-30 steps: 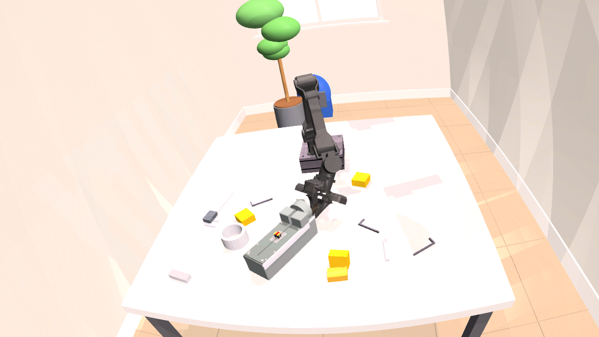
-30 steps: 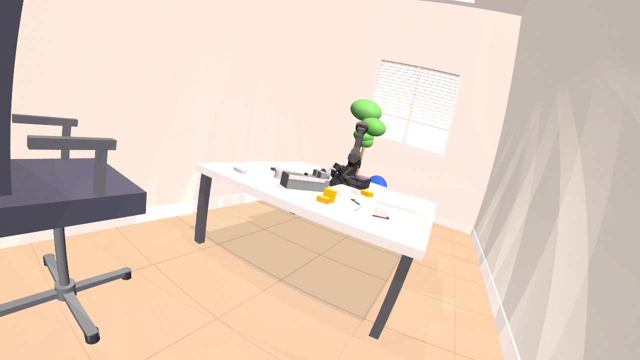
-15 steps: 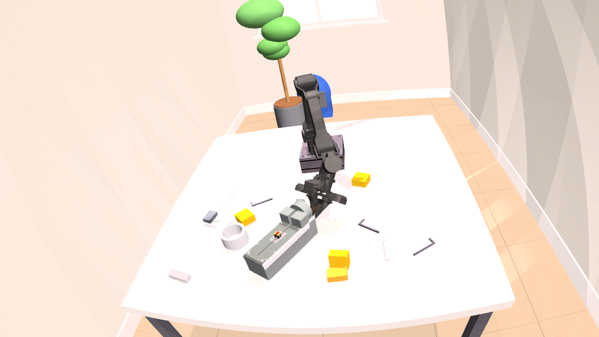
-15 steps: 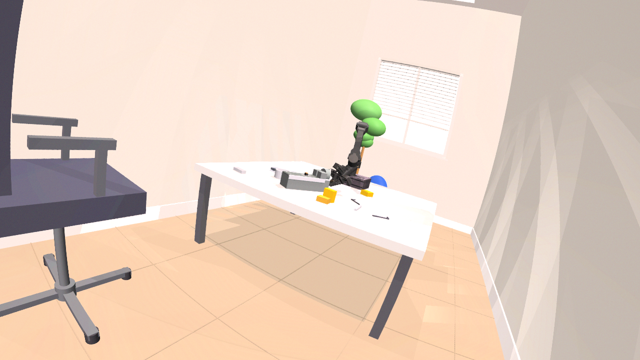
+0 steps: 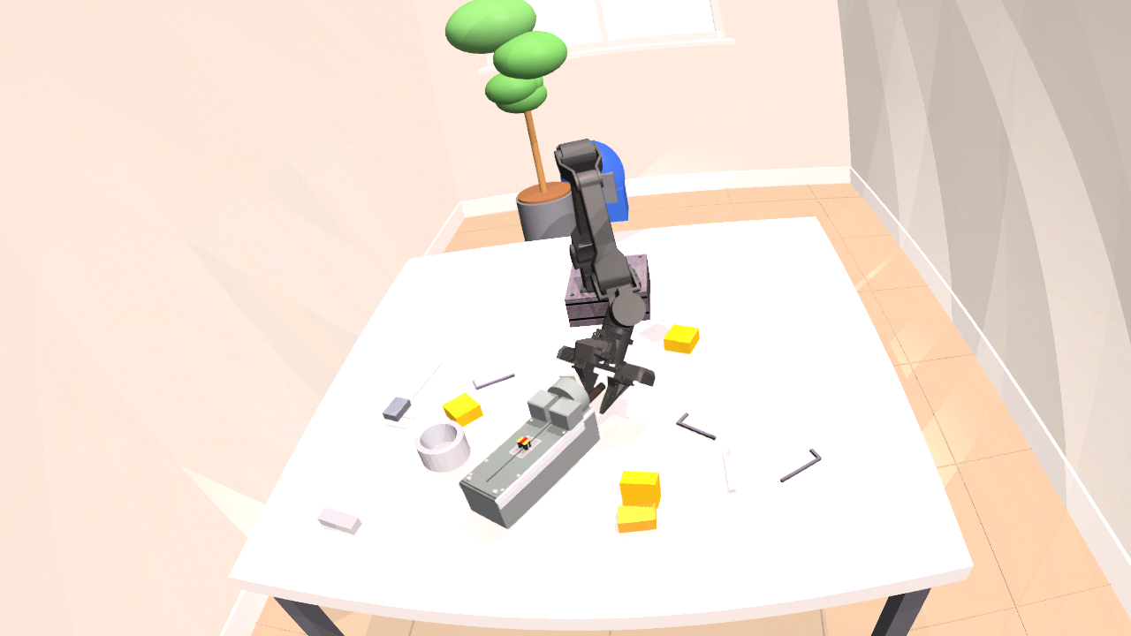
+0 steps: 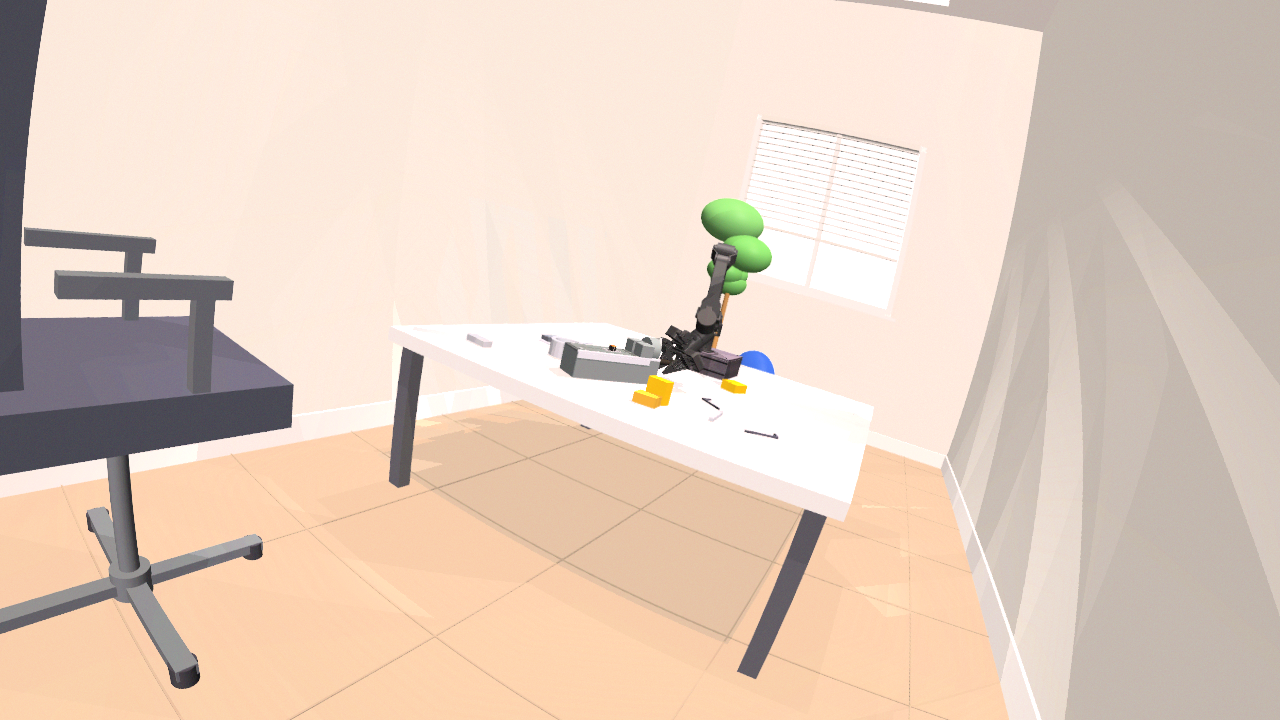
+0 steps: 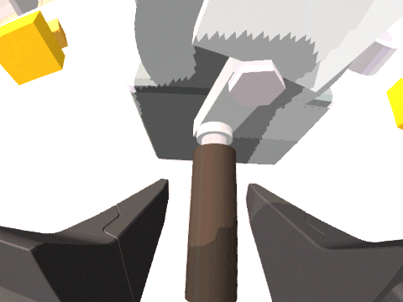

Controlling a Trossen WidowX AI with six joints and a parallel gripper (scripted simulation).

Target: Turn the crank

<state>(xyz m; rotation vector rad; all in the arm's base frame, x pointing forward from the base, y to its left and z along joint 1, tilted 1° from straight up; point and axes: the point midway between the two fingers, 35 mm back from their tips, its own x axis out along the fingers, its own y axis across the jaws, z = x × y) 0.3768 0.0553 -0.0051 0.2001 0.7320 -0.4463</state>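
Observation:
The grey machine (image 5: 555, 468) (image 6: 608, 366) stands on the table with its crank end toward the arm. The red pointer (image 5: 524, 441) sits by the brass marks on its top; they are too small to tell whether they are exactly level. The brown crank handle (image 7: 211, 260) (image 5: 596, 390) sticks out toward my gripper, joined to the grey crank arm (image 7: 232, 111) with its hexagonal nut (image 7: 257, 85). My gripper (image 7: 208, 190) (image 5: 598, 399) is open, with one finger on each side of the handle and a visible gap on both sides.
Yellow blocks (image 5: 681, 338) (image 5: 462, 408) (image 5: 640, 488) lie around the machine. A pale ring (image 5: 428, 457) stands at its left. Dark hex keys (image 5: 699, 427) (image 5: 800, 465) lie to the right, and a pale bar (image 5: 339, 520) lies at the front left.

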